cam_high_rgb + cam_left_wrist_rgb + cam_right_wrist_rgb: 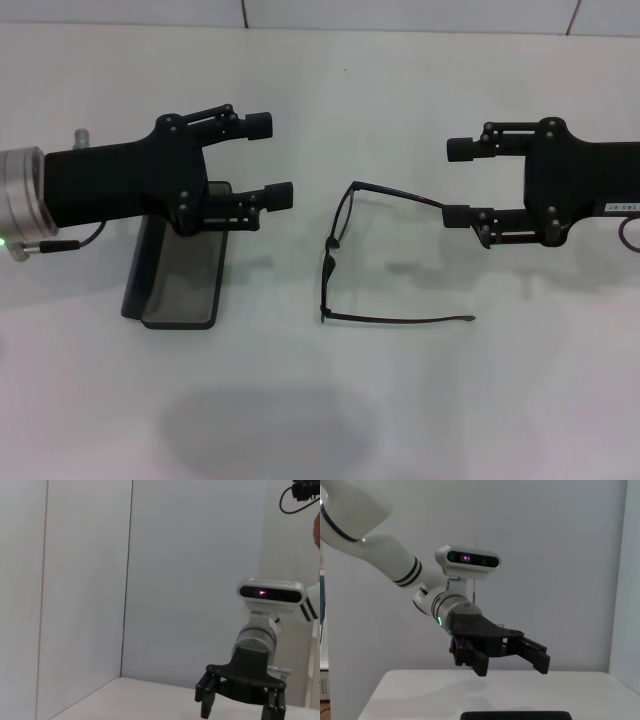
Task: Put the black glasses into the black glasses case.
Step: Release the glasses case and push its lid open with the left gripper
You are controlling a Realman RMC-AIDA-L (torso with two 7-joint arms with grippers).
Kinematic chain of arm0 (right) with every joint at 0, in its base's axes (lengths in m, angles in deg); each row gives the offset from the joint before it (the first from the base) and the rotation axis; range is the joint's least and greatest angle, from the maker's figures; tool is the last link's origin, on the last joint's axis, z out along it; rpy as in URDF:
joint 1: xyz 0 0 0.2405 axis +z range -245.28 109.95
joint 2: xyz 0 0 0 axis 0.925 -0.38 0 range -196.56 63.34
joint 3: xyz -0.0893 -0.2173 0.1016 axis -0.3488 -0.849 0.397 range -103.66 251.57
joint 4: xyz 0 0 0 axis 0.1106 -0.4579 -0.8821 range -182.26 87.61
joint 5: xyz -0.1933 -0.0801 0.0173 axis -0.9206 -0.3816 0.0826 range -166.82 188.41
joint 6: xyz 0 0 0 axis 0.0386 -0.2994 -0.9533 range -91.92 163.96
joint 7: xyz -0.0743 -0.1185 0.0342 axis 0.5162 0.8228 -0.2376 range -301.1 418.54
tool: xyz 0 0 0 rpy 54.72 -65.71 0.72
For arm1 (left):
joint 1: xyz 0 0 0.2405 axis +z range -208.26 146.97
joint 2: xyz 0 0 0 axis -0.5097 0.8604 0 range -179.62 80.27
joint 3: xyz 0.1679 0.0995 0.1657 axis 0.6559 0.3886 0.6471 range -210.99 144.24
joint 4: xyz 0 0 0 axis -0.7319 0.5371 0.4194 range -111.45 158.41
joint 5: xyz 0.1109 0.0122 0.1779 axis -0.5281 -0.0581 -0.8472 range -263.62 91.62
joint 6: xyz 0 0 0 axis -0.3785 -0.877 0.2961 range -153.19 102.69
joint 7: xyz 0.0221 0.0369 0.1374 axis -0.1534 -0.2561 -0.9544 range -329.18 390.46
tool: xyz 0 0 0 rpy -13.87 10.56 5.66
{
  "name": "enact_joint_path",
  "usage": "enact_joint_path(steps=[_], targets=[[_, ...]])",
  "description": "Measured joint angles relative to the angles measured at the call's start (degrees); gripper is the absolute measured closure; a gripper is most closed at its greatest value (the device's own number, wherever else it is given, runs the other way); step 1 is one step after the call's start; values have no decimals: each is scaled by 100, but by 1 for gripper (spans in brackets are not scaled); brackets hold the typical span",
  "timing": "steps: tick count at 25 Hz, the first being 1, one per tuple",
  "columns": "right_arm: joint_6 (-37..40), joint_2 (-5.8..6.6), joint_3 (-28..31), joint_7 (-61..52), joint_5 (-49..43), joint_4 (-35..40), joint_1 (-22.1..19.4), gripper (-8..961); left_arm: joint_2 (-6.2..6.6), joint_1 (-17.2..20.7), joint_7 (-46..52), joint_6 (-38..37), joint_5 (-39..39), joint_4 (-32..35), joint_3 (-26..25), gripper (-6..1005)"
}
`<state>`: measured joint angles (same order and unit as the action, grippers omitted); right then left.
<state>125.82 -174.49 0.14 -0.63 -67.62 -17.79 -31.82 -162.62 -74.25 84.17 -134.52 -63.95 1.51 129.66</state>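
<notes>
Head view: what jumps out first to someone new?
The black glasses lie unfolded mid-table, temple arms pointing toward the right gripper, which hangs open just beside one temple tip. The left gripper hangs open too, above the far end of the black glasses case, which lies open on the white table, left of the glasses.

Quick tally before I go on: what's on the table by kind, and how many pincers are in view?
Glasses: 1
Case: 1
Pincers: 2, left pincer and right pincer, both open
Total: 4
</notes>
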Motion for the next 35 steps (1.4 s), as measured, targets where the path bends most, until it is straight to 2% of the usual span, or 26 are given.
enact_joint_path(steps=[10, 13, 19, 22, 23, 29, 35], targets=[[-59, -12, 8, 31, 1, 7, 19, 265, 26, -32, 382, 48, 31, -171, 0, 125], [-75, -14, 9, 36, 2, 26, 27, 265, -79, -141, 1036, 53, 43, -803, 0, 125], [-78, -21, 9, 38, 0, 93, 8, 265, -392, -424, 2935, 196, -378, -2711, 3, 125], [-78, -24, 6, 38, 0, 103, 7, 265, -467, -472, 3295, 210, -563, -3089, 6, 124], [-78, -28, -11, 38, -1, 132, 5, 265, -530, -508, 3596, 293, -788, -3352, 7, 124], [-78, -118, 3, 38, -176, 284, 3, 266, -649, -578, 3915, 771, -1418, -3409, 10, 126], [-93, -185, 9, 38, -285, 370, 8, 266, -663, -658, 3949, 971, -1765, -3246, 9, 128]])
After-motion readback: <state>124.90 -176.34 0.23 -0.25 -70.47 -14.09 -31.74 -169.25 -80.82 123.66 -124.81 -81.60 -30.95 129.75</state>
